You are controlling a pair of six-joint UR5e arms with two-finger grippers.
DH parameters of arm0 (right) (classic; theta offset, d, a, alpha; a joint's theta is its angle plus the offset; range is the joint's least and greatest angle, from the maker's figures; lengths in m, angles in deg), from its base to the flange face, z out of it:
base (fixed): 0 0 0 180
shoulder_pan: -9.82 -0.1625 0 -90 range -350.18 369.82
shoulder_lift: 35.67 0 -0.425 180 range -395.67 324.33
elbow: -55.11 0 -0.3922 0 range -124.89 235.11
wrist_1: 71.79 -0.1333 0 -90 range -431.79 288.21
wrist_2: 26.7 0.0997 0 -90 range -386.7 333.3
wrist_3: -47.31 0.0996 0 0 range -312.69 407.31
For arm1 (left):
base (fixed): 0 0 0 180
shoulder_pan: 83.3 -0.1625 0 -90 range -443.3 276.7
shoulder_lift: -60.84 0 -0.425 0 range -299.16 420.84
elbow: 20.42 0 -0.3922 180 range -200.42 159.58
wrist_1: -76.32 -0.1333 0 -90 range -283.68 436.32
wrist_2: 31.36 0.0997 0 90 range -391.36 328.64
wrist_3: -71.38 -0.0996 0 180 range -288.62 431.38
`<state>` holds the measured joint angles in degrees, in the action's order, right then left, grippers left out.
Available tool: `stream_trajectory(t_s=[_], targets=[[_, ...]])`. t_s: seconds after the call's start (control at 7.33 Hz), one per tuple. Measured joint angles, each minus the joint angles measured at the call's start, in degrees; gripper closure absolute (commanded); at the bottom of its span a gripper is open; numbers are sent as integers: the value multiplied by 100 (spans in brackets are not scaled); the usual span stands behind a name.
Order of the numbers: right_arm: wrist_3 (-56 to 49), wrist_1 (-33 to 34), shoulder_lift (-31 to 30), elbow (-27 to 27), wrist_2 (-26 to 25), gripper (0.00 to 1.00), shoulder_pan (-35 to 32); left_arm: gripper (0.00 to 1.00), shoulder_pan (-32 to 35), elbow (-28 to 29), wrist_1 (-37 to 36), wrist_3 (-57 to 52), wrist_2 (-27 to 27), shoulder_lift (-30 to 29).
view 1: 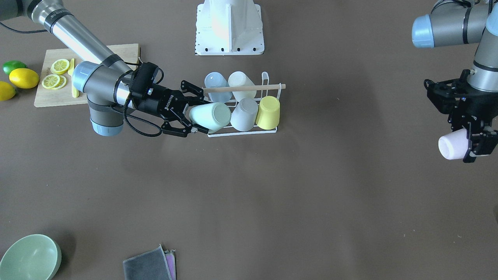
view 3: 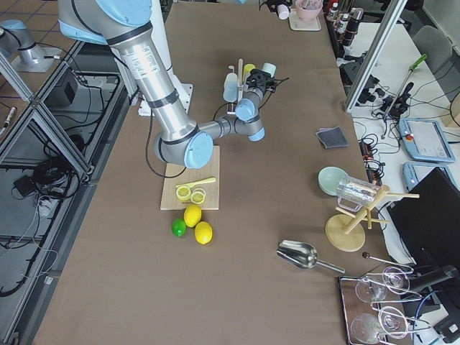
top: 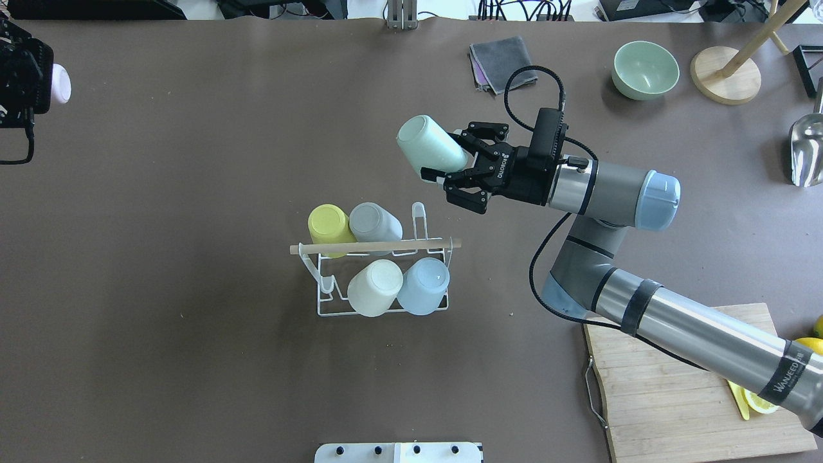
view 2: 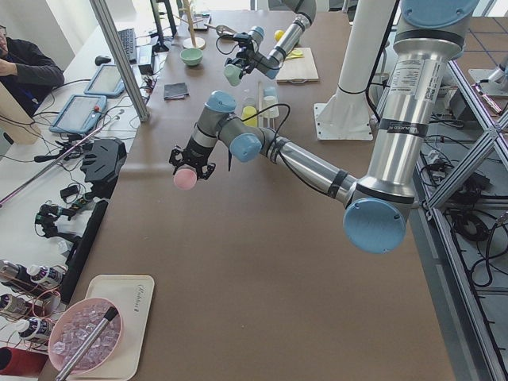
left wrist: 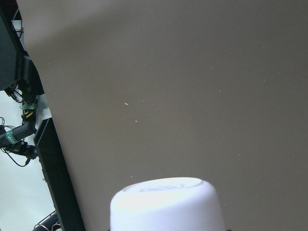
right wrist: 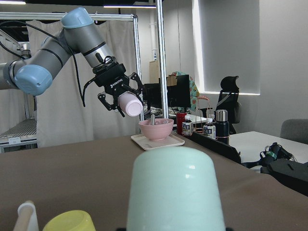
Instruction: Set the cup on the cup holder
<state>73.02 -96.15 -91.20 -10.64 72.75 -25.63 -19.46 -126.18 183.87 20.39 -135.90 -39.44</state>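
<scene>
The cup holder (top: 321, 302) is a white wire rack with a wooden rod (top: 373, 246), and it also shows in the front view (view 1: 241, 132). Several cups sit upside down on it: yellow (top: 329, 222), grey (top: 373, 222), cream (top: 375, 288) and blue (top: 424, 284). My right gripper (top: 443, 164) is shut on a mint-green cup (top: 429, 145). It holds the cup tilted in the air by the rack's end, next to the grey cup (view 1: 245, 113). My left gripper (view 1: 472, 146) is shut on a pink cup (view 1: 451, 144), held high and far off to the side.
A cutting board (view 1: 42, 97) with lemon slices, whole lemons (view 1: 24, 77) and a lime lie behind my right arm. A green bowl (top: 645, 69), a folded grey cloth (top: 501, 61), a wooden stand (top: 726, 80) and a metal scoop (top: 807, 151) are at the far right.
</scene>
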Motion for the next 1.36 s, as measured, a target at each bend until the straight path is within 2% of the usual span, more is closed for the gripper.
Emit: stream_trajectory(t_s=[0.41,0.82,1.09,1.36], targets=[[-255,-85,29,83,-302,91,264,63,-11,-155,382,905,-758,57],[-471,-89,-9,72,-329,89,488,64,-85,-69,1528,1936,-1269,203],[-494,-88,-93,28,-326,78,504,64,-96,-43,2327,2552,-1710,355],[-491,-86,-155,-4,-292,57,478,64,-135,-38,3206,3399,-1906,426]])
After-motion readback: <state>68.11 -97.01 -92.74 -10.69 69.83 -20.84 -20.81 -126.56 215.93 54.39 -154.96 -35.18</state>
